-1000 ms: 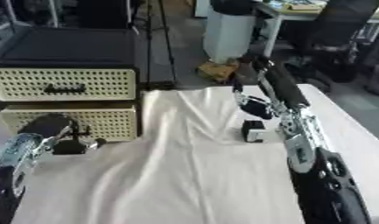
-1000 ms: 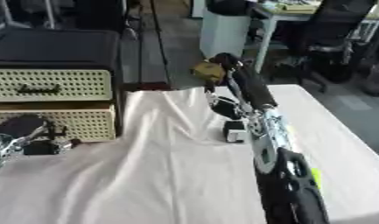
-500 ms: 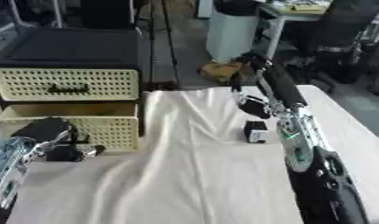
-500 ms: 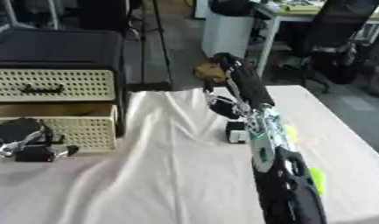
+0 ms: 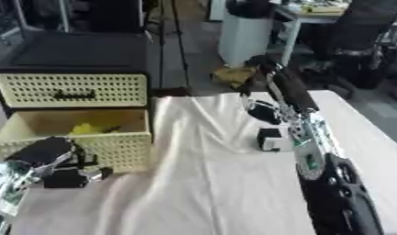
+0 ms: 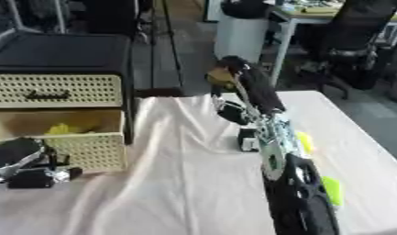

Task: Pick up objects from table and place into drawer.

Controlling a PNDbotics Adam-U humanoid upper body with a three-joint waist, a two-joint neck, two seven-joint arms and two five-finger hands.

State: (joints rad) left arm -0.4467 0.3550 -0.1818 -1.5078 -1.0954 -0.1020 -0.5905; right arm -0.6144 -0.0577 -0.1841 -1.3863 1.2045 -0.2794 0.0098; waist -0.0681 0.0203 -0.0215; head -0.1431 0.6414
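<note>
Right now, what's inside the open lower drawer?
Something yellow lies at the back of the lower drawer. Its perforated front wall hides the near part of the floor, so anything there can't be seen.

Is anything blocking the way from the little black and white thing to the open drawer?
Nothing visible does. The black-and-white object sits on bare cloth, and the open lower drawer lies to its left with only cloth between them.

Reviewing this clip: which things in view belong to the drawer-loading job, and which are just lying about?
Job in hand:
- open lower drawer, something yellow inside
- small black-and-white block on the cloth
- yellow-green pieces beside the right arm
- left robot hand by the drawer front
- right robot hand at the far edge

Lying about:
- closed upper drawer
- office chair
- white bin
</note>
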